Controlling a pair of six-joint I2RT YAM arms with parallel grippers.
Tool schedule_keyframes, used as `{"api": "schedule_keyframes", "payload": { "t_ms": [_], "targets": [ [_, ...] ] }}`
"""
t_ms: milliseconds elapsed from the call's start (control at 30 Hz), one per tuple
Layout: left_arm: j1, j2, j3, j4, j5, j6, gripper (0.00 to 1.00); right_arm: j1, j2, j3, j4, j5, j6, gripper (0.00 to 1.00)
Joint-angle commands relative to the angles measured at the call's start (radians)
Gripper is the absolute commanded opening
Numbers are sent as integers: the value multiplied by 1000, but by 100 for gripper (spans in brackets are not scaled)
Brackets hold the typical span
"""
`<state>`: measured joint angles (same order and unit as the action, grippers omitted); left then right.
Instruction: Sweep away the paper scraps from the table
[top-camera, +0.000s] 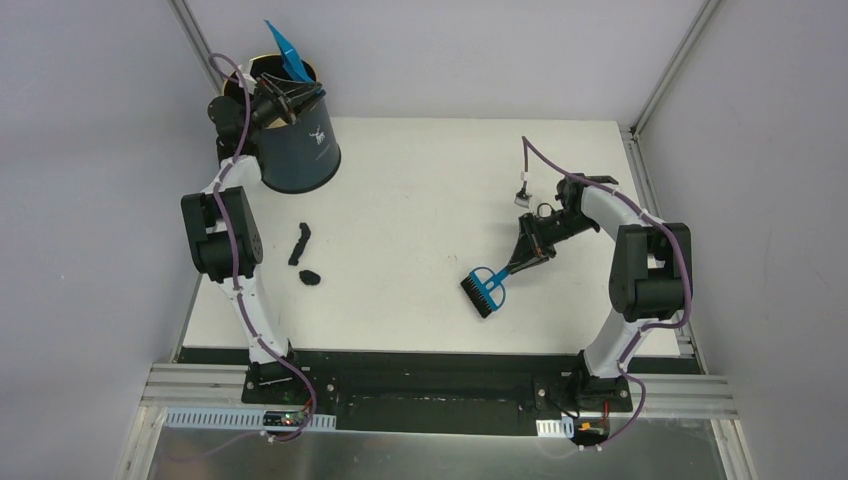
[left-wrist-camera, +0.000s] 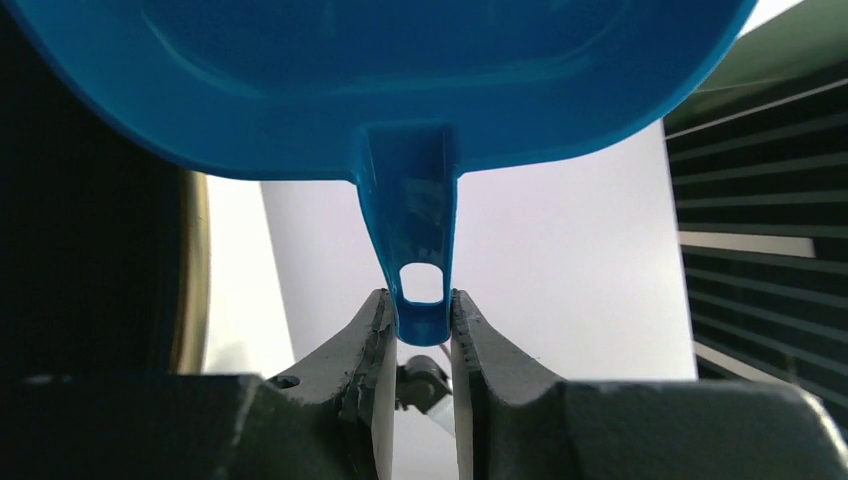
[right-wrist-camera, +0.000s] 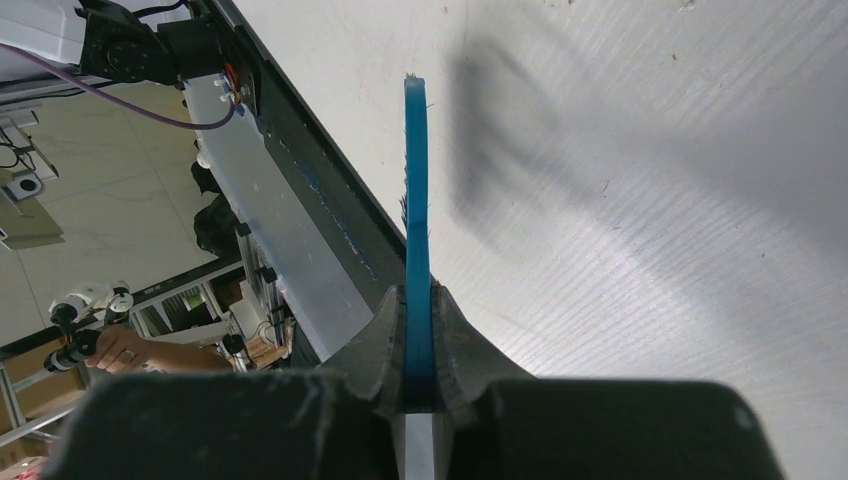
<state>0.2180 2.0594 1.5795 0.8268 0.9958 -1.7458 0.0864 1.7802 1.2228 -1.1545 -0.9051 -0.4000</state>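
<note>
My left gripper is shut on the handle of the blue dustpan, which is tipped up over the mouth of the dark blue bin. In the left wrist view the jaws pinch the handle's end below the pan. My right gripper is shut on the blue hand brush, bristles held above the table. The wrist view shows the handle edge-on between the jaws. Two black paper scraps lie on the table's left side. No coloured scraps are visible.
The bin stands at the table's far left corner, its gold rim beside the pan. Grey walls enclose the table. A small cable connector dangles near the right arm. The black front edge lies near the brush.
</note>
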Motion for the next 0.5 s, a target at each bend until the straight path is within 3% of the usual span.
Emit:
{"api": "schedule_keyframes", "payload": {
  "t_ms": [0, 133, 300, 467],
  "targets": [
    [10, -34, -35, 280, -13, -174, 0, -6, -37, 25, -9, -21, -30, 0],
    [9, -83, -35, 166, 31, -42, 0, -6, -41, 24, -9, -24, -29, 0],
    [4, -239, -32, -359, 117, 437, 0, -7, -50, 27, -25, -79, -7, 0],
    [-39, -392, 3, -994, 13, 969, 0, -7, -69, 22, -25, -89, -6, 0]
  ]
}}
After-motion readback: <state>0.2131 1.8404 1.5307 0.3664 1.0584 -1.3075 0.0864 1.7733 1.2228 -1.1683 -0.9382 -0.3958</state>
